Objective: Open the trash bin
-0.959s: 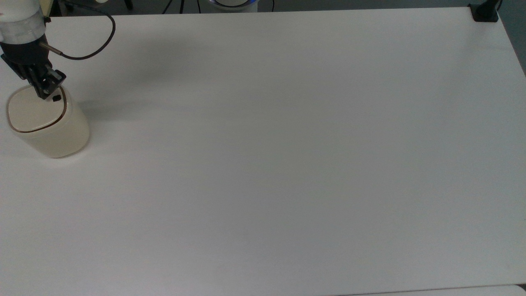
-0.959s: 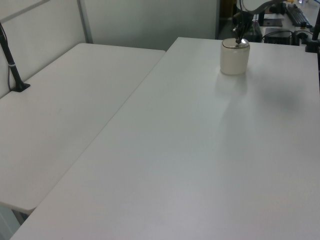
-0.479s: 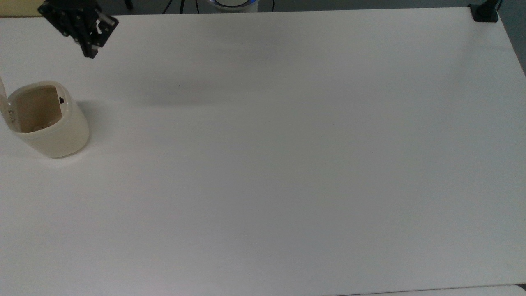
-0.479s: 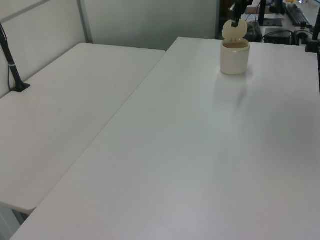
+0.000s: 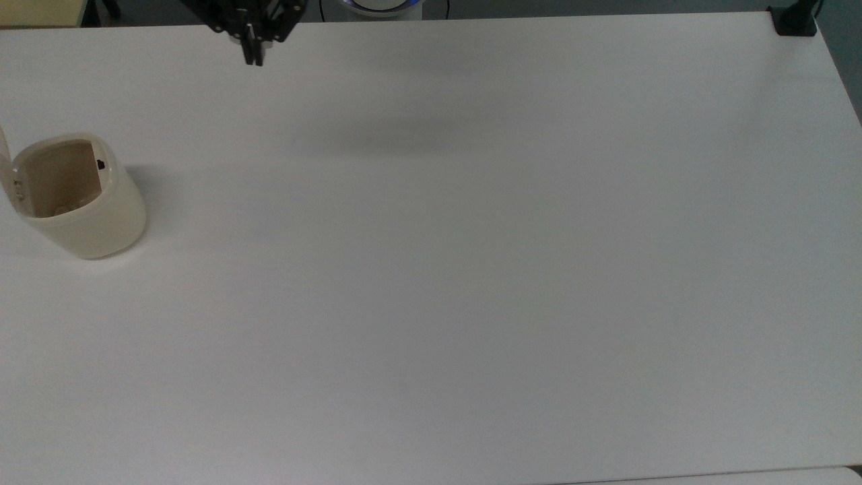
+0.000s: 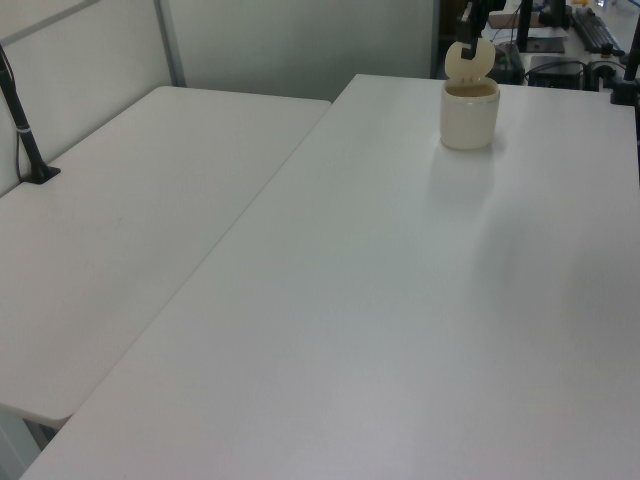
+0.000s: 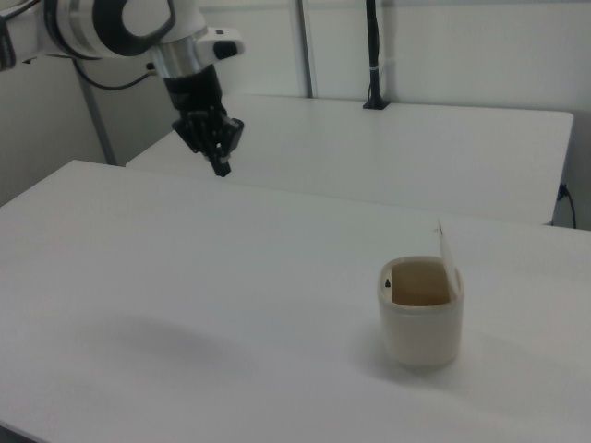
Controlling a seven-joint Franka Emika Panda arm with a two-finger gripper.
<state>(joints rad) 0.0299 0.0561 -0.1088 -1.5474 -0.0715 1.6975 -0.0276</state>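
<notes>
The cream-beige trash bin (image 5: 87,215) stands open near the top view's left edge. Its lid (image 5: 5,162) is swung upright on the side away from the small black button (image 5: 100,164), and the inside shows bare. The bin (image 6: 470,118) is at the table's far end in the left view, with the lid (image 6: 469,60) standing up behind it. It sits in the right view's lower right (image 7: 420,323). My gripper (image 5: 254,59) hangs shut and holding nothing above the table's far edge, well to the top view's right of the bin and clear of it. It also shows high in the right view's left (image 7: 222,168).
A black clamp (image 5: 794,20) is fixed to the table corner at the top view's upper right. A second white table (image 6: 130,200) adjoins on the left view's left, with a black post (image 7: 373,55) at its back. The robot base (image 5: 380,5) is beyond the far edge.
One second ago the shut fingers were down on the closed lid at the button. The lid has since sprung open, and the gripper has risen and moved away toward the top view's right.
</notes>
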